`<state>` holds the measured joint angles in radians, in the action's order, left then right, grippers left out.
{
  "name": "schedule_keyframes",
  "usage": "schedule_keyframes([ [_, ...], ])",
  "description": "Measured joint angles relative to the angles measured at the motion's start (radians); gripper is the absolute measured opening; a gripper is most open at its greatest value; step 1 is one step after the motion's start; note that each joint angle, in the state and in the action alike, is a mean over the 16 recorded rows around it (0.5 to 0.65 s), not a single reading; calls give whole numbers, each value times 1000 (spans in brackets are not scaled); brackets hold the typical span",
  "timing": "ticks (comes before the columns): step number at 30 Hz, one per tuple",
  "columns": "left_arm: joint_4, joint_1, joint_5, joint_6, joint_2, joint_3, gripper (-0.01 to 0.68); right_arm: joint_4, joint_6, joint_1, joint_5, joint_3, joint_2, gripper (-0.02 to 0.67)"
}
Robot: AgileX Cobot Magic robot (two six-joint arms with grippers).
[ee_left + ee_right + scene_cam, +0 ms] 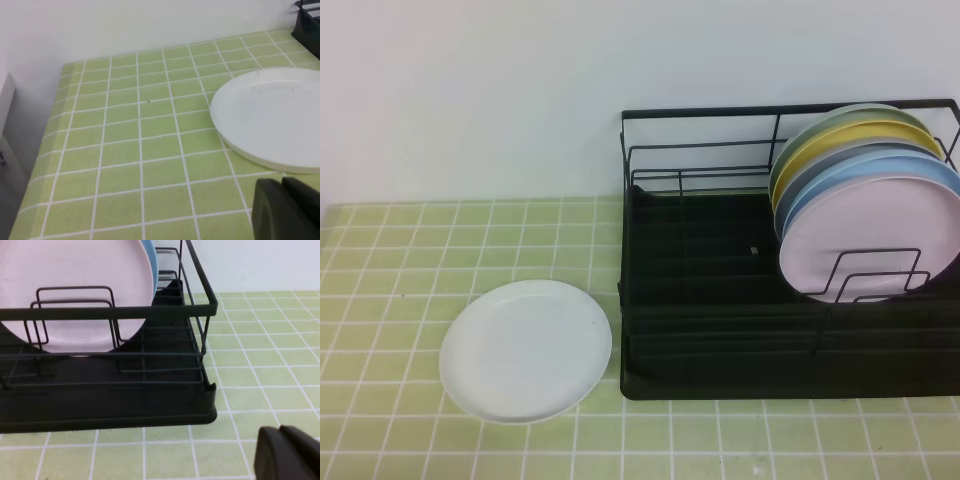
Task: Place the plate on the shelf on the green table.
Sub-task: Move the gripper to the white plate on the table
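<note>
**Ops:** status on the plate job?

**Me:** Not started, as far as I can judge. The plate [526, 350] lies flat on the green table [390, 300], just left of the shelf [720, 300], near its front-left corner, with a narrow strip of tile between them. Nothing is touching it.

**Ops:** rack state?

**Me:** Right end is loaded: pink plate [880, 235] in front, blue plate [860, 175] behind it, then grey and yellow plates further back, all standing on edge and leaning back. Left and middle of the rack look free. From above I can't tell how the wires there are laid out.

**Ops:** your grippers?

**Me:** Neither shows in the overhead view. My left gripper [287, 210] is only a dark corner low in its wrist view, near the plate's rim and apart from it. My right gripper [287, 452] is the same kind of dark corner, over tile just off the rack's end. Can't tell how wide either one stands. Neither holds anything I can see.

**Ops:** remaining?

**Me:** Everything: grab the rim, lift, tip upright, seat it in a free slot. Glossy, shallow rim lying flat, so I expect the pickup to be the hard part.
</note>
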<state>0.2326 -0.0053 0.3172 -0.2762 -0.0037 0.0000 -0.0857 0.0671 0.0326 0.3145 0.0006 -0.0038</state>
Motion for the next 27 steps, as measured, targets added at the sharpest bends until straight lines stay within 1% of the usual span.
schedule_keyframes([
  [9,0,0,-8,0,0,0,-2,0,0,0,1,0,0,-1],
  [15,0,0,-71,0,0,0,-2,0,0,0,2,0,0,-1],
  [20,1,0,-200,0,-1,0,-2,0,0,0,3,0,0,-1],
  [27,4,0,-457,-1,-2,0,-2,0,0,0,4,0,0,-1],
])
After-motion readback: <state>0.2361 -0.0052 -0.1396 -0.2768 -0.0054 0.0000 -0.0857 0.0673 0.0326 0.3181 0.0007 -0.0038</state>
